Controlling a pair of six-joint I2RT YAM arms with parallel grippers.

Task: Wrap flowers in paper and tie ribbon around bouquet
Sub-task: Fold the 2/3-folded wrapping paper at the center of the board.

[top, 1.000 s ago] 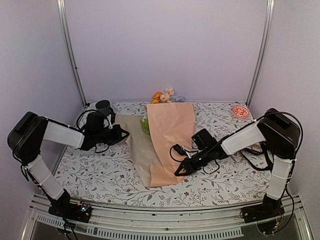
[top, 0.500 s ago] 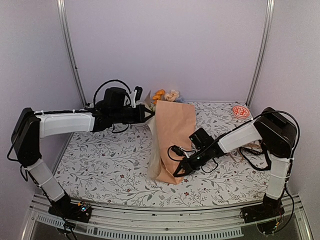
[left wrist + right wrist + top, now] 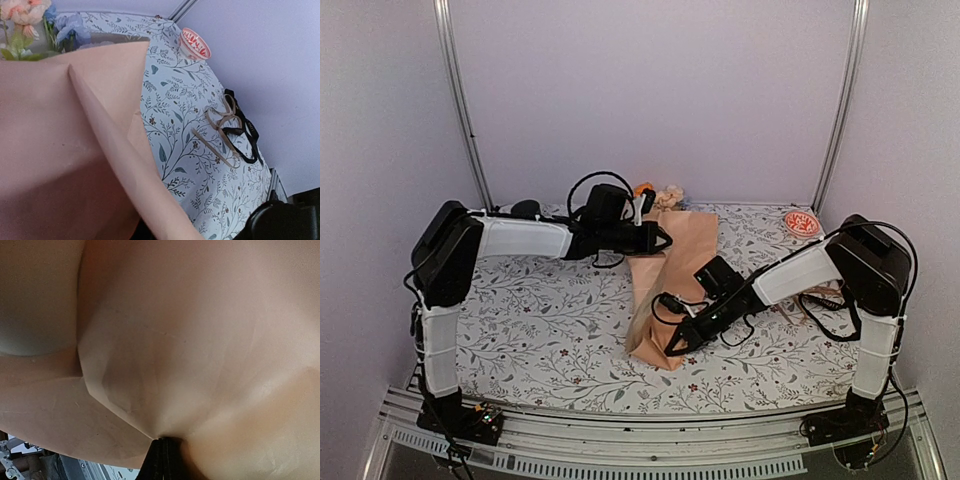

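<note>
Two arms meet at the paper (image 3: pixel 675 262) in the top external view. The sheet lies folded lengthwise into a narrow, cone-like wrap near the middle of the floral table cover (image 3: pixel 535 325), and the flowers (image 3: pixel 660 195) protrude from its far end. The left gripper (image 3: pixel 665 240), jaws pressed together, pinches the flap folded over the wrap's middle. The right gripper (image 3: pixel 673 346), likewise closed, sits at the near tip. A red-and-white dish (image 3: pixel 802 223) stands at the far right, well apart.

Left wrist view: the paper (image 3: pixel 55 150) fills the left half, with one raised fold running diagonally down to the bottom edge. Peach and pale blue blooms of the flowers (image 3: pixel 30 15) show beyond its far edge. The gripper's own fingers are mostly hidden by the sheet. The ribbon (image 3: pixel 245 135) lies loose on the cover beside a tan cord (image 3: pixel 220 125), apart from the paper.

Right wrist view: the right gripper (image 3: pixel 162 460), tips together, pinches the paper (image 3: pixel 200 340) where several creases converge.
</note>
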